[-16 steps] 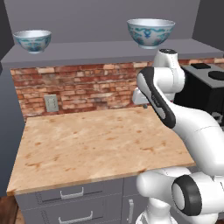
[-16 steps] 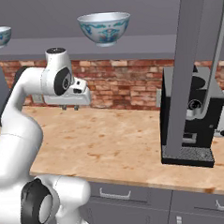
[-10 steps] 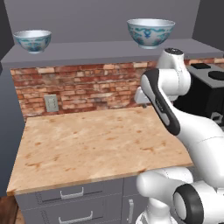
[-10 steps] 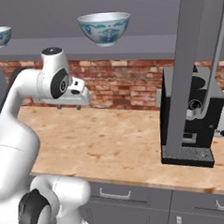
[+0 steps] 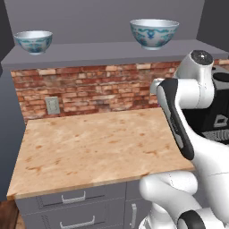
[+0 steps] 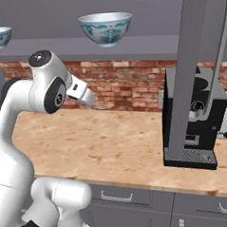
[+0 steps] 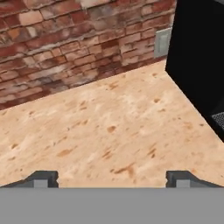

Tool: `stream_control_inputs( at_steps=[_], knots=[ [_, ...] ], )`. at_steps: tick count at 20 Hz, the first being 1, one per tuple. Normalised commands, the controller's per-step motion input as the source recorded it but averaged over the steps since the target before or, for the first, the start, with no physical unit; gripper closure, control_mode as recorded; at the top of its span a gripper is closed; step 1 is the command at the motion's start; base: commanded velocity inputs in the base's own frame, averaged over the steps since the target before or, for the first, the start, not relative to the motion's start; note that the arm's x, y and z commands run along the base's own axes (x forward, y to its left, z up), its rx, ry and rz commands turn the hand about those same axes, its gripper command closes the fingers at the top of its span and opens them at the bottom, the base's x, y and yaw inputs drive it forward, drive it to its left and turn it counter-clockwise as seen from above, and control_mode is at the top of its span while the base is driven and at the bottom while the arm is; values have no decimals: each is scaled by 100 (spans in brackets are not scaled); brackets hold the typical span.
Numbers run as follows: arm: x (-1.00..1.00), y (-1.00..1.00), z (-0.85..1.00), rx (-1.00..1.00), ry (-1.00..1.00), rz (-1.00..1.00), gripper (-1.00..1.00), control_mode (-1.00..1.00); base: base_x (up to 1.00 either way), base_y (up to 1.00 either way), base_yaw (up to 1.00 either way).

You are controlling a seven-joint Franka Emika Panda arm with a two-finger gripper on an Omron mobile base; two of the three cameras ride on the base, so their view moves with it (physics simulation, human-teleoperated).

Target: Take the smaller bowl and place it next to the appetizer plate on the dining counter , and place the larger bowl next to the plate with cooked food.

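In front of you lies a light wooden worktop (image 5: 94, 147) with a mottled grain. Behind it runs a red brick backsplash (image 5: 103, 89) with a grey wall outlet (image 5: 53, 105) set into it at the left. Above the bricks you see a grey ledge shelf (image 5: 103, 51) against a plain grey wall (image 5: 89, 18). Under the worktop are grey drawers (image 5: 67, 201) with slim metal handles. At the right end stands a black coffee machine (image 6: 189, 115), touching the worktop, and an open grey cabinet door hangs in front of it. A strip of brown wooden floor (image 5: 6, 214) shows at the lower left.
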Motion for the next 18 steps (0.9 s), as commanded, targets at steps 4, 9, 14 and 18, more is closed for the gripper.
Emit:
stream_control_inputs(
  at_steps=[4,9,14,18],
  knots=[
    [5,-39,90,15,-31,-24,-100,-100,0,0,0],
    [34,-29,80,18,-34,-9,-100,-100,0,0,0],
    [40,-27,67,18,-33,-12,-100,-100,0,0,0],
    [45,-24,59,21,-22,-7,-100,-100,0,0,0]
  ],
)
